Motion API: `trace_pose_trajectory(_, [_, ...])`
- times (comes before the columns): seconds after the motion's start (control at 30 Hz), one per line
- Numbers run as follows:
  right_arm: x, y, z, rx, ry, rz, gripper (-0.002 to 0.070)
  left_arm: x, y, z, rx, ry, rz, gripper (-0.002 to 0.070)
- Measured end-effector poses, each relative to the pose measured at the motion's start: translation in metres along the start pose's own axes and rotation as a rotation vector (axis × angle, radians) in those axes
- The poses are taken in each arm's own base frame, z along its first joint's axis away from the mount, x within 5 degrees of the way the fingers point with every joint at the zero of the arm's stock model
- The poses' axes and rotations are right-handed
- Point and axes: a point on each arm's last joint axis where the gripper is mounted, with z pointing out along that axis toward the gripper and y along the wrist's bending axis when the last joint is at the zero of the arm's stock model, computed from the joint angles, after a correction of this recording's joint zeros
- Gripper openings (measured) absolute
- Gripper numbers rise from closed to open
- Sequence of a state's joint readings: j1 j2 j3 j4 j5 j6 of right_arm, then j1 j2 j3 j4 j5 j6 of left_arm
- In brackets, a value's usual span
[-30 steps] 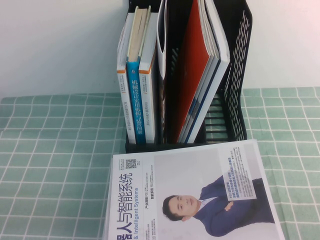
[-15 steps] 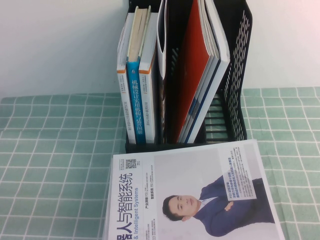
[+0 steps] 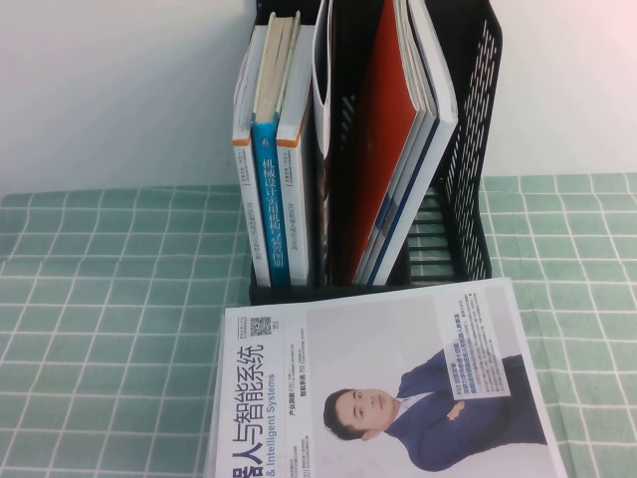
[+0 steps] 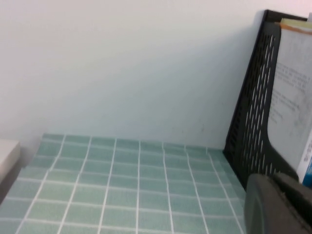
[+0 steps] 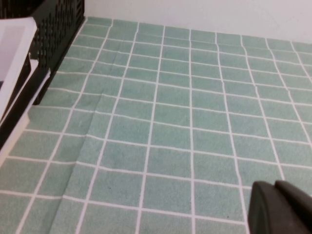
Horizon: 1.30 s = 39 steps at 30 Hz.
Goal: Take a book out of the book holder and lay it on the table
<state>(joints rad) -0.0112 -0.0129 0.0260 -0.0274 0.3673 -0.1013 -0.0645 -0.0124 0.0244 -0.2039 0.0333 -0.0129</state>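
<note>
The book (image 3: 446,100) is judged not yet drawn from the book holder (image 3: 468,199); the left gripper (image 4: 280,204) beside it and the right gripper (image 5: 282,207) over the tabletop (image 5: 195,122) are only glimpsed, their openness not to be told.

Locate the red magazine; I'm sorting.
High view: red magazine leans in book holder's right side, among white magazines. Left gripper, right gripper: only in their wrist views.

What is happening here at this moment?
Nothing is being handled. The holder holds books and a red magazine, and another magazine lies flat on the table before it. The left end effector hangs beside the holder's left wall, and the right end effector hangs over the cloth on its right.
</note>
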Motion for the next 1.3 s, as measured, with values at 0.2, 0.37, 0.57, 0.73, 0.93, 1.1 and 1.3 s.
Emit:
trace_pose_trajectory(0.2, [0.000,0.000,0.000,0.000,0.000,0.000,-0.0002,-0.010,0.000,0.000,0.000,-0.110,0.013,-0.0001])
trace_pose_trajectory(0.37, [0.000,0.000,0.000,0.005,0.001,-0.011,-0.0002,-0.018,0.000,-0.002,0.001,-0.206,0.013,-0.0001])
trace_pose_trajectory(0.57, [0.000,-0.004,0.000,0.047,0.005,-0.105,-0.0002,-0.024,0.000,-0.003,0.001,-0.278,0.013,-0.0001])
trace_pose_trajectory(0.73, [0.000,-0.005,0.000,0.053,0.005,-0.118,-0.0002,-0.025,0.000,-0.004,0.006,-0.298,-0.031,-0.0001])
trace_pose_trajectory(0.93, [-0.008,-0.008,0.000,0.102,-0.089,-0.238,-0.0002,-0.031,-0.001,-0.005,0.029,-0.312,-0.141,-0.0001])
trace_pose_trajectory(1.1, [-0.031,-0.005,-0.006,0.108,-0.352,-0.295,-0.0002,-0.063,-0.011,-0.013,0.054,-0.327,-0.087,-0.0001])
trace_pose_trajectory(1.3, [-0.040,-0.003,-0.009,0.102,-0.454,-0.295,-0.0002,-0.072,-0.014,-0.013,0.054,-0.327,-0.052,-0.0001])
